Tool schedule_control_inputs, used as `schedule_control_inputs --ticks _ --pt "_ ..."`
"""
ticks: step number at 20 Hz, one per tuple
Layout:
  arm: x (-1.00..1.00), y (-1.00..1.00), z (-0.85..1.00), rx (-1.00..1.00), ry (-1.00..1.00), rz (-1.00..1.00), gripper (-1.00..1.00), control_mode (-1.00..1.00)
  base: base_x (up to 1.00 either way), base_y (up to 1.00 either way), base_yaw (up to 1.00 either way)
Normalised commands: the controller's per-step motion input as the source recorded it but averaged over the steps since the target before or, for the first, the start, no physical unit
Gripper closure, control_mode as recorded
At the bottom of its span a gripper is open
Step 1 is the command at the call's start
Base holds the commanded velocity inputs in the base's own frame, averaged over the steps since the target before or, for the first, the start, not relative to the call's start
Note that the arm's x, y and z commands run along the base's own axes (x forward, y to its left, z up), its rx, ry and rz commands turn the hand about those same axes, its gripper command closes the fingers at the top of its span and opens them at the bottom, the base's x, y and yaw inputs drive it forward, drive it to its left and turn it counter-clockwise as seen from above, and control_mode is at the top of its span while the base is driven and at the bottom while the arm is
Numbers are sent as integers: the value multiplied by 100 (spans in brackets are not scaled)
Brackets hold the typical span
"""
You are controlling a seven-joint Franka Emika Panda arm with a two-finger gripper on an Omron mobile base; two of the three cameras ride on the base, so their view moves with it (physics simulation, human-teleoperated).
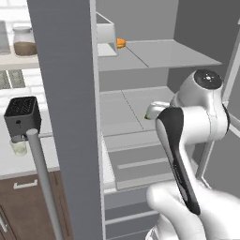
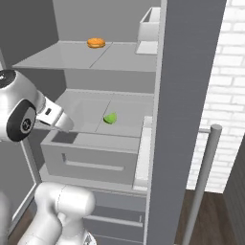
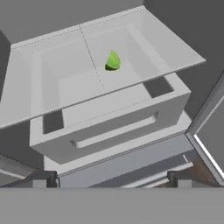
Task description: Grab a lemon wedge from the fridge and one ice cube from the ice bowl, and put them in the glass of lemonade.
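Observation:
The fridge point(image 1: 65, 93) stands open, its grey door edge close in front. The lemon wedge point(image 2: 110, 118), tiny and yellow-green, lies on the middle shelf above a pulled-out drawer point(image 2: 91, 158). It also shows as the lemon wedge point(image 3: 113, 61) in the hand view and just past the hand as the lemon wedge point(image 1: 148, 115). My gripper point(image 2: 64, 125) hovers left of the wedge and short of it, over the drawer. It is open, fingertips point(image 3: 48, 180) wide apart with nothing between them. The glass of lemonade point(image 1: 18, 147) sits on the counter below the black toaster point(image 1: 21, 115). The ice bowl is out of view.
A small orange item point(image 2: 96, 42) and a white bin point(image 2: 148, 28) sit on the upper shelf. The door's long handle point(image 1: 42, 183) crosses the left base view. A brick wall point(image 2: 222, 95) is to the right of the fridge. Jars point(image 1: 23, 42) stand on a wall shelf.

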Motion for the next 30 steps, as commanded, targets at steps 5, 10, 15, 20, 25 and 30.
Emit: schedule_control_inputs --ticks 5,10,15,20,25,30 --pt "83 -75 0 0 4 1 -100 -100 0 0 0" --pt "100 -41 -28 0 18 3 -100 -100 0 0 0" --pt "85 -2 -21 0 15 1 -100 -100 0 0 0" --pt "70 1 -61 0 13 0 -100 -100 0 0 0" --pt "76 2 -72 0 16 0 -100 -100 0 0 0" --pt "71 3 -65 0 9 0 -100 -100 0 0 0"
